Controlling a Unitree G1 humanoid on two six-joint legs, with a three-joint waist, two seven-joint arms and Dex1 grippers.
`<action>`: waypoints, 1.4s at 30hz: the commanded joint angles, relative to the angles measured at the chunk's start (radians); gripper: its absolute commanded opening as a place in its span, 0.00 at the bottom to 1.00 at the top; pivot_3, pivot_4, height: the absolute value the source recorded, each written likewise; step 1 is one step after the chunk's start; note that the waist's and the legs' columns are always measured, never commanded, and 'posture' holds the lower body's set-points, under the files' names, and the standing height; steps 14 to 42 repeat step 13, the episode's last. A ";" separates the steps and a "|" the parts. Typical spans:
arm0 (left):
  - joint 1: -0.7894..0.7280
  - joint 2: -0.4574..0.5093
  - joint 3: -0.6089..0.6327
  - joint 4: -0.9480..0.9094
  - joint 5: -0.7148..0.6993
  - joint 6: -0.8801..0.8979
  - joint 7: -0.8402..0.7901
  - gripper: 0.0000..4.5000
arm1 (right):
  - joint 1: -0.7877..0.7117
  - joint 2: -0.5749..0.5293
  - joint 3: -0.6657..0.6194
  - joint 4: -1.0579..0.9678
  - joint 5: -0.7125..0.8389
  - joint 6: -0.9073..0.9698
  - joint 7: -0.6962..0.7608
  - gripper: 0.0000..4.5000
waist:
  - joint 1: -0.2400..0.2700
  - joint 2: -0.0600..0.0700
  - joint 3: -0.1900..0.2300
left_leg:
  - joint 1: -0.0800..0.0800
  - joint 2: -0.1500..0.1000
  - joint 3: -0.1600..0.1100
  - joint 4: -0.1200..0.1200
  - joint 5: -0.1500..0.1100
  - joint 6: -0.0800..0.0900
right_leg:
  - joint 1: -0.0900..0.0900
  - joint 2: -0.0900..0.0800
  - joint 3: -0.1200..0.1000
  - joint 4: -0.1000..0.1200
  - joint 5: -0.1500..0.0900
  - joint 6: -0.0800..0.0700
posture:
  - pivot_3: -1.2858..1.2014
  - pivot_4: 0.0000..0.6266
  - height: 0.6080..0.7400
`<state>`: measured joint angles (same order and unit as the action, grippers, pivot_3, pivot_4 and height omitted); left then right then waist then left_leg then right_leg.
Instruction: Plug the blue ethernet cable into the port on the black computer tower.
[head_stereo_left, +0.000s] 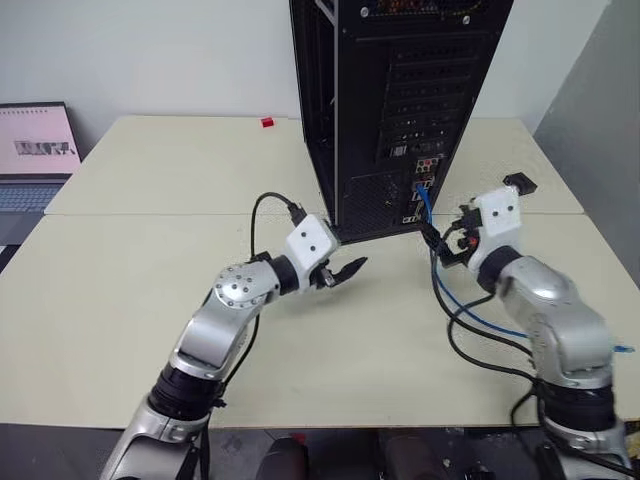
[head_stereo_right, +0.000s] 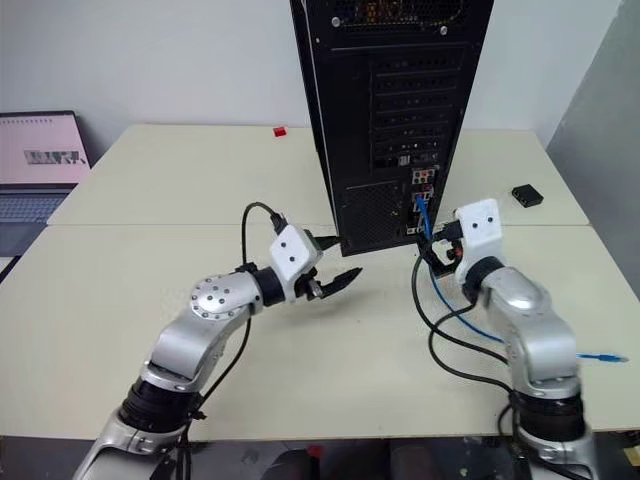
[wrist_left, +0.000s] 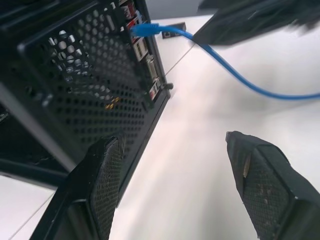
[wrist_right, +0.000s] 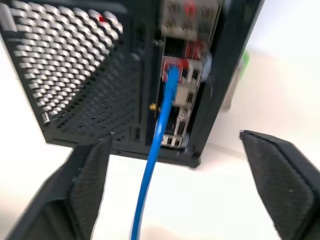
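So the black computer tower (head_stereo_left: 400, 110) is standing upright near the back middle of the bench (head_stereo_left: 130, 290), rear panel facing the robot. The blue ethernet cable (wrist_right: 159, 145) has one plug sitting in the port (wrist_right: 172, 70) in the tower's rear connector cluster. From there the cord runs out of the panel and down onto the bench, then trails off along the robot's right side, with its far end lying loose near the bench's right edge (head_stereo_right: 600, 356).

The right pincer (wrist_right: 175, 185) is wide open with nothing in it, fingers either side of the cable without touching it, pointing straight at the rear panel. The left pincer (wrist_left: 170, 185) is open too and empty, hovering near the tower's lower corner.

Small black box (head_stereo_right: 527, 194) sits on the far right, well apart from everything.
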<state>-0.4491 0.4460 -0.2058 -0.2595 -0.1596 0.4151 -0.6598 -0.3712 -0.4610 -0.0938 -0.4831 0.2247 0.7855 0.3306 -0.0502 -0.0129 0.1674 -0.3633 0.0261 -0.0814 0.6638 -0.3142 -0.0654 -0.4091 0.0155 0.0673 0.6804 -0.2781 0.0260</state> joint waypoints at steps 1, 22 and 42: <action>-0.027 0.030 0.033 0.002 -0.038 -0.021 -0.068 0.75 | 0.015 -0.069 -0.064 -0.057 0.056 -0.036 0.095 0.93 | 0.000 0.000 0.000 | 0.000 0.000 0.000 0.000 0.000 0.000 | 0.000 0.000 0.000 0.000 0.000 0.000 | 0.52 0.24 1.00; -0.095 0.094 0.094 0.083 -0.164 0.021 -0.237 0.75 | 0.087 -0.217 -0.163 -0.063 0.183 -0.027 0.252 0.93 | 0.003 -0.001 0.000 | 0.000 0.000 0.000 0.000 0.000 0.000 | 0.000 0.000 0.000 0.000 0.000 0.000 | 0.52 0.24 1.00; -0.095 0.094 0.094 0.083 -0.164 0.021 -0.237 0.75 | 0.087 -0.217 -0.163 -0.063 0.183 -0.027 0.252 0.93 | 0.003 -0.001 0.000 | 0.000 0.000 0.000 0.000 0.000 0.000 | 0.000 0.000 0.000 0.000 0.000 0.000 | 0.52 0.24 1.00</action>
